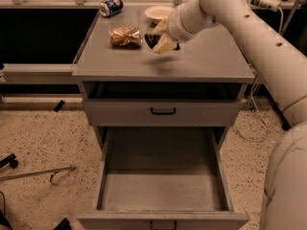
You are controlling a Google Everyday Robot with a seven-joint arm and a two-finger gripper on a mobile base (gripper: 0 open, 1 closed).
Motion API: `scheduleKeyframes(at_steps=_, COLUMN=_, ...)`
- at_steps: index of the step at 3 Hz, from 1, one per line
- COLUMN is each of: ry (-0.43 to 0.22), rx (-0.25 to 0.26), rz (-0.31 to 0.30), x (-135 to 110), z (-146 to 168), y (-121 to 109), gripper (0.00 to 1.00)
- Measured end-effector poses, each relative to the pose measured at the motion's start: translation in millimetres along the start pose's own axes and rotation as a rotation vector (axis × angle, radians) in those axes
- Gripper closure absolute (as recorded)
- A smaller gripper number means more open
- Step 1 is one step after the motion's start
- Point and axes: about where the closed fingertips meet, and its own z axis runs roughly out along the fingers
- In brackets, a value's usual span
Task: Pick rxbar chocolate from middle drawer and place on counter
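Observation:
My gripper (156,37) hangs over the counter (206,59), just right of the gold-brown snack bag. A small dark bar, the rxbar chocolate (151,40), sits between its cream fingers (164,45), close above the counter top. The gripper is shut on it. The middle drawer (163,193) is pulled out wide at the bottom of the cabinet, and its grey tray is bare. My white arm reaches in from the upper right.
A gold-brown snack bag (125,36) lies on the counter left of the gripper. A blue soda can (111,6) lies at the back left and a white bowl (158,12) at the back. A shallower drawer with a black handle (163,111) is shut.

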Motion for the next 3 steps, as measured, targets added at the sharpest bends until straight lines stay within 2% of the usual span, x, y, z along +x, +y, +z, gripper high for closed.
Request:
scheduleKeyframes(at_steps=1, ry=0.016, rx=-0.007, rz=0.056, x=24, z=2, y=13, gripper=1.00)
scheduleKeyframes(at_steps=2, ry=0.018, rx=-0.037, rz=0.082, x=36, z=9, y=26, gripper=1.00)
scheduleKeyframes(at_steps=3, ry=0.018, rx=-0.037, rz=0.083, x=36, z=10, y=26, gripper=0.82)
